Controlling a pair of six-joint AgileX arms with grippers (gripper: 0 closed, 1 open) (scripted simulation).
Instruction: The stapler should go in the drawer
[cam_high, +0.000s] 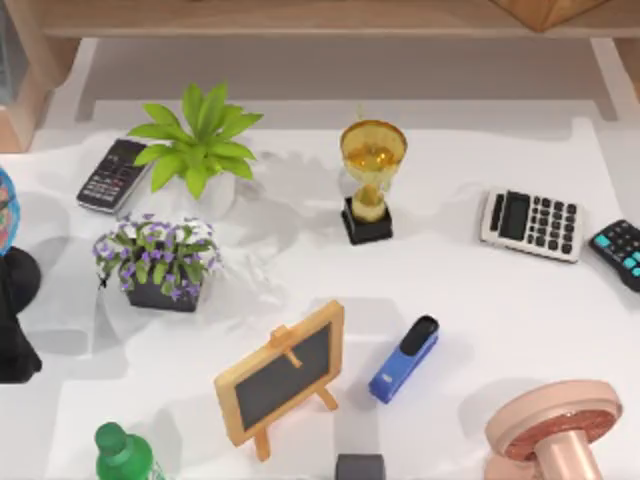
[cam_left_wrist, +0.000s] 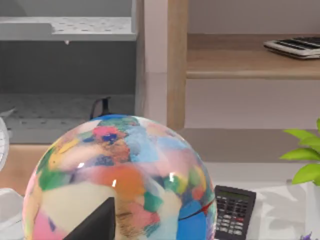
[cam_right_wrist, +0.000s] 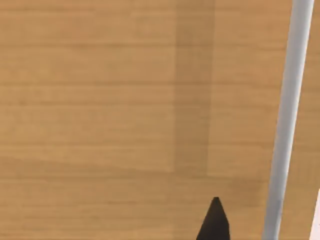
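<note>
One white tabletop (cam_high: 500, 330), crowded.
I see the blue stapler with black top arm (cam_high: 405, 358) lying loose (both grippers' finger state: cannot tell) beside the wooden-framed chalkboard (cam_high: 283, 372).

White table (cam_high: 480, 330) under even light. Wooden shelf unit (cam_left_wrist: 250, 65) stands along its far edge. Grey perforated shelves (cam_left_wrist: 65, 29) sit beside it.

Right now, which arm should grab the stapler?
Right, probably. The stapler lies right of centre on the table; the small chalkboard stands on its left, in the left arm's way.
</note>
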